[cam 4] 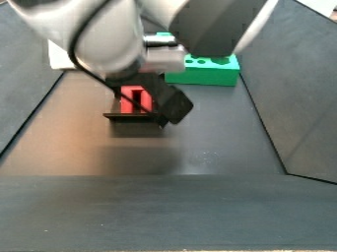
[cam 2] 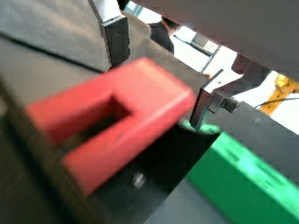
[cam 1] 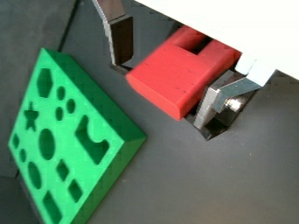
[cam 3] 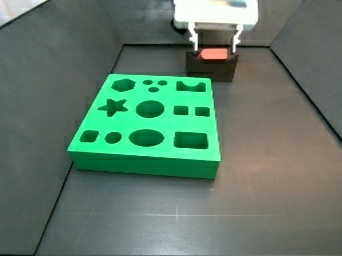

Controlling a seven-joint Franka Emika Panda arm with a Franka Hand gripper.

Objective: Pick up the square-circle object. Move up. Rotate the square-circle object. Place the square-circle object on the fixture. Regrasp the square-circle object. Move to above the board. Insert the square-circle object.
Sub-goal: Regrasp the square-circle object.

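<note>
In a side view, the board (cam 3: pixel 144 124) was laid flat on the floor (cam 3: pixel 267 190), left of centre. The fixture (cam 3: pixel 214 67) was set behind it, a little right of centre. The square-circle object (cam 3: pixel 213 54) was seated on the fixture, with the tool (cam 3: pixel 214 40) placed directly above it.

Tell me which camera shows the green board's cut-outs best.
A side view: the board lies whole and unblocked there, every hole visible. A wrist view shows it partly cropped; another shows only a blurred green edge; in the remaining side view the gripper hides most of it.
</note>
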